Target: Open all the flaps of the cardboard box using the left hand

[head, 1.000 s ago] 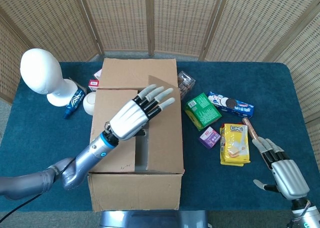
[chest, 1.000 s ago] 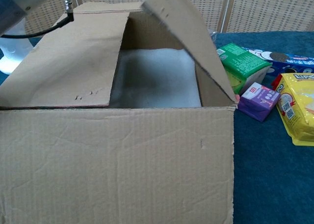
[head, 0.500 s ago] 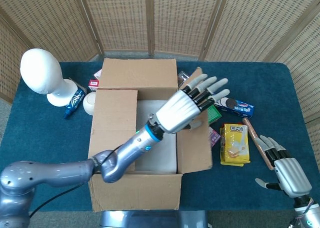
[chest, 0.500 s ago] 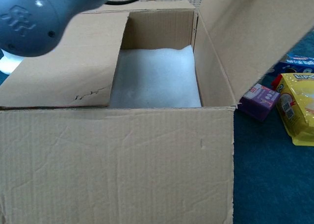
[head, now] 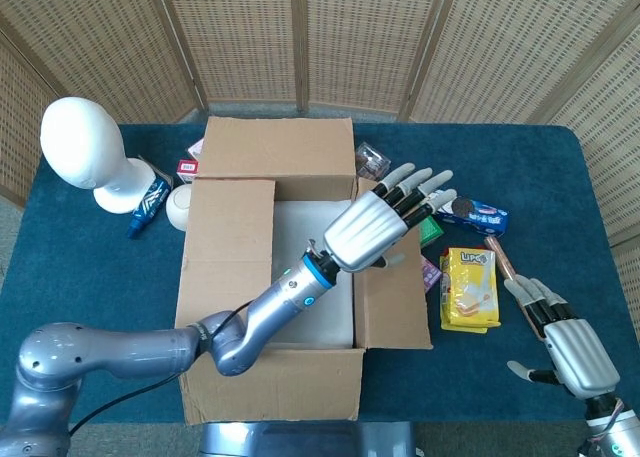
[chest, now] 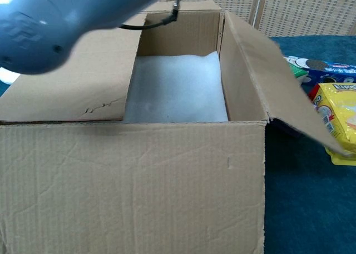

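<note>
One cardboard box (head: 270, 277), right flap (head: 392, 297) outward, left flap (head: 228, 252) flat.

Looks like a lab/demo setup, not a home. Blue cloth table (head: 90, 277) fenced by woven screens (head: 300, 37), with a white mannequin head (head: 82, 142) and random snack packs (head: 468, 287) laid out as props.

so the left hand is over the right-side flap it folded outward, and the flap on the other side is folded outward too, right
Not quite. The left hand is over the right-side flap, which is folded outward, but the opposite flap lies flat over the cardboard box opening, not yet opened. The head view shows it.
</note>
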`<state>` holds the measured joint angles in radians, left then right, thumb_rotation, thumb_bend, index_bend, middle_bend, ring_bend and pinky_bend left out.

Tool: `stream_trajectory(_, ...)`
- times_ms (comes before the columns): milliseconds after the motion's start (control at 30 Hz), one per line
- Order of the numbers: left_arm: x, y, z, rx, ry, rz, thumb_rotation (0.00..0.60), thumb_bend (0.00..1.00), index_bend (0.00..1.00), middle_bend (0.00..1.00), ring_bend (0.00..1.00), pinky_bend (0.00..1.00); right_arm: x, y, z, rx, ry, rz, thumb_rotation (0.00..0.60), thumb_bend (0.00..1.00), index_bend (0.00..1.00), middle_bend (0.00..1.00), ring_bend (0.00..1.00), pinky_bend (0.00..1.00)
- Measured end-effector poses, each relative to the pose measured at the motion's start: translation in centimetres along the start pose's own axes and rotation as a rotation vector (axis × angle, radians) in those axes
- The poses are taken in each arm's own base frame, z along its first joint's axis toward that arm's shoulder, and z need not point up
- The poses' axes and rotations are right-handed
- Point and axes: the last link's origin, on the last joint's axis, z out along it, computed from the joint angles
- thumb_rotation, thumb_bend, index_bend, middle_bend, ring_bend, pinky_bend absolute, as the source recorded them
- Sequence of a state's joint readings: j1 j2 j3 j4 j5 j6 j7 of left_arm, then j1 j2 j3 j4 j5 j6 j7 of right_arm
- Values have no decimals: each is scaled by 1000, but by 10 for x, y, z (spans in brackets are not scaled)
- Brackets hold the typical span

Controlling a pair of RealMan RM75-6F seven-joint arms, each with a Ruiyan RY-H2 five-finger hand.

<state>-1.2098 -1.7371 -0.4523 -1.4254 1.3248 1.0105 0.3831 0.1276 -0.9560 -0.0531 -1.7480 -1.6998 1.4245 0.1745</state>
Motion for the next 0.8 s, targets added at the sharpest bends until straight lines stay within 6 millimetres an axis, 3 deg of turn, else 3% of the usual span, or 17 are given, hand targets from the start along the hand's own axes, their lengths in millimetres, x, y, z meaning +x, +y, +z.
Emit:
stream_trajectory(67, 4, -7, -7, 4, -32, 3, 600, 100, 9, 0, 0, 127, -1, -1, 0, 2, -3, -4, 600, 0, 0, 0, 0, 176)
stream_trajectory(133, 10, -16, -15, 14, -79, 7, 600, 100, 79, 18, 10, 178, -3, -2, 0, 4, -8, -7, 600, 0, 0, 0, 0, 176)
stream_trajectory(267, 21, -35, -33, 48, -174, 21, 600, 99, 186, 157, 103, 234, -5, -4, 1, 10, -12, -12, 600, 0, 0, 0, 0, 177)
stream_trajectory(433, 35, -62, -63, 98, -320, 65, 600, 100, 257, 223, 137, 254, -7, -7, 3, 19, -15, -22, 600, 0, 0, 0, 0, 178)
stream_trajectory(667, 47, -74, -102, 115, -499, 87, 600, 99, 364, 304, 217, 302, -9, -9, 4, 24, -19, -24, 600, 0, 0, 0, 0, 178)
stream_trajectory(800, 47, -74, -117, 113, -570, 90, 600, 100, 374, 331, 235, 314, -10, -10, 4, 26, -18, -26, 600, 0, 0, 0, 0, 179)
